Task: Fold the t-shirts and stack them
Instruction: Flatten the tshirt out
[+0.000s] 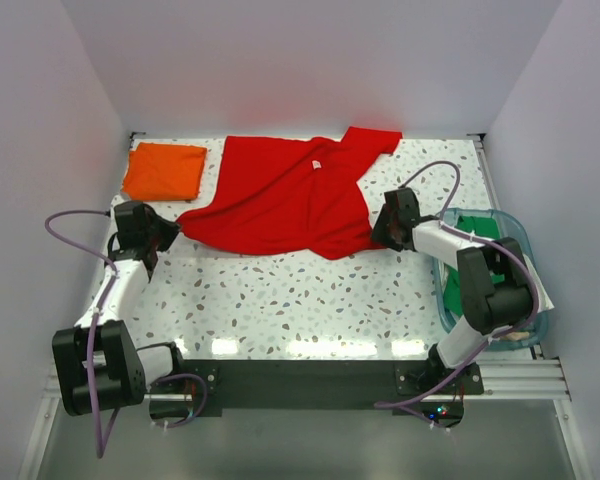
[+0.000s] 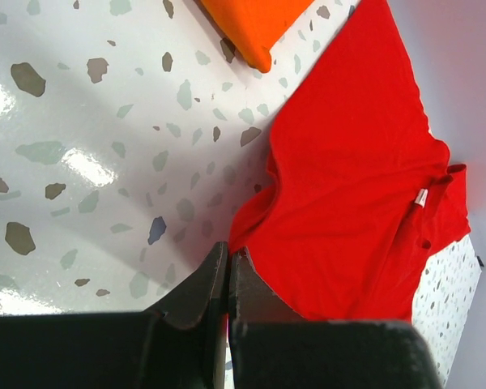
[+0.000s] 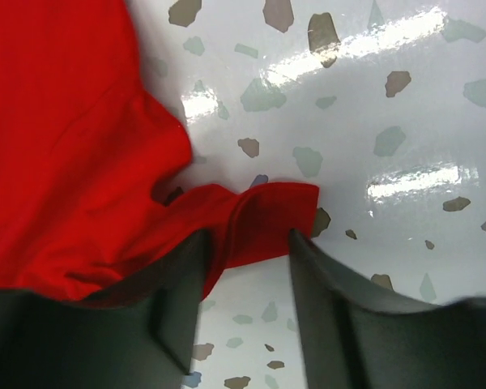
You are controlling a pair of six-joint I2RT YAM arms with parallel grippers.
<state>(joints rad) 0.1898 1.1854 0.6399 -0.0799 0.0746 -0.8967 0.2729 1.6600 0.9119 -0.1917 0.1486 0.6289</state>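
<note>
A: Left claw, quick?
B: Your left gripper (image 2: 228,253) is clenching tight on the left near corner of the red t-shirt (image 1: 280,200). The cloth is pulling into a point toward it, so I'm reading that as a grip.

A: Right one?
B: Your right gripper (image 3: 247,235) is standing parted, straddling the other near corner. A rolled bit of red cloth is lying between the fingers, and it isn't clamped yet.

A: Why both corners?
B: My guess is you're taking the near edge at both ends so it lifts level and folds over evenly. Pulling one end alone would be risking a skewed fold.

A: Where's the shirt sitting?
B: It's lying spread on the table (image 1: 300,300), mid-back, white neck label showing, one sleeve reaching toward the back wall.

A: Containers?
B: One teal tub (image 1: 525,228) is sitting at the right edge, partly under your right arm. The green t-shirt (image 1: 480,228) is bunching inside it. I can't tell if anything else is in there.

A: Stack?
B: The orange t-shirt (image 1: 165,170) is lying folded at the back-left, just beside the red one. It's likely serving as the stack's base.
</note>
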